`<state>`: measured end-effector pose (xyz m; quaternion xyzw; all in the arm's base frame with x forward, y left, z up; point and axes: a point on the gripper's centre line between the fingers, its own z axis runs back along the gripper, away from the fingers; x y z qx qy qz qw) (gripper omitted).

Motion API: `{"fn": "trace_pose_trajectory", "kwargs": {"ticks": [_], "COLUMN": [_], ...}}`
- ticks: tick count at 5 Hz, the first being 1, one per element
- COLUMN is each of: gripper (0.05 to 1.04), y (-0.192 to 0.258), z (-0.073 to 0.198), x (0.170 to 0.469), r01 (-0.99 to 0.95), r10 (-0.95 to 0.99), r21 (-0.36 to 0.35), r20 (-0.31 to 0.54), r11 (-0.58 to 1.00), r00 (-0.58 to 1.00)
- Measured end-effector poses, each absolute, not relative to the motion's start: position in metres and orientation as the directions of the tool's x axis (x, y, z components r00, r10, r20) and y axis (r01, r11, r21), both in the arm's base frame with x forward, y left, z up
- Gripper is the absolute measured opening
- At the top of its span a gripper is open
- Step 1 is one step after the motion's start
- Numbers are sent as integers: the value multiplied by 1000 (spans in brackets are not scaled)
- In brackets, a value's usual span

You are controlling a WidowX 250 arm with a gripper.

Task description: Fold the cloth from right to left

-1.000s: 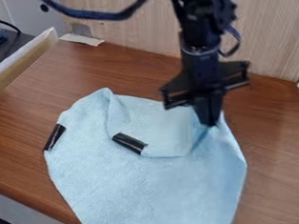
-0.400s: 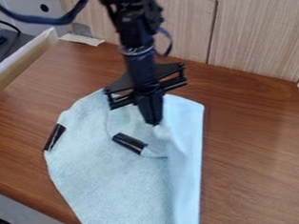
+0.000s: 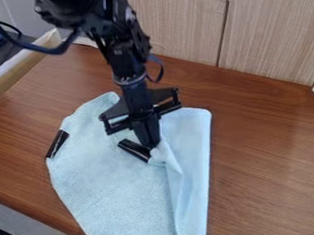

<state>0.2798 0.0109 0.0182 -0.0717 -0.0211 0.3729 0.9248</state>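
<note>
- Lying aslant at the pale blue cloth's point(image 3: 111, 192) left edge, a black strip point(image 3: 57, 143);
- the cloth, spread on the brown table point(image 3: 269, 157), with another black strip point(image 3: 133, 149) upon it;
- the gripper point(image 3: 150, 146), narrow, pinching bunched cloth;
- the cloth's right side, folded inward in a long flap

No readable text — or numbers

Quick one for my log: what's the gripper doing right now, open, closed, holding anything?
Gripper: closed, pinching a bunched bit of the light blue cloth.
</note>
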Motion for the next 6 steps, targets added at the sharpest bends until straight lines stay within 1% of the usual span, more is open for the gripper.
{"fn": "trace_pose_trajectory", "kwargs": {"ticks": [1,2,3,4,5,6], "gripper": [70,209,457,757,994,1005], "y": [13,15,14,17,9,8], "z": [14,11,13,16,22,27], "x": [281,281,282,283,283,283], "r01": [-707,-721,-717,-725,-709,-707], "r10": [712,720,714,723,708,707], "r21": [-143,-135,-135,-100,-57,-58], "r20": [-18,-66,-74,-64,-35,-32], "r11": [693,679,684,681,703,704], "r00": [702,691,696,688,705,707]}}
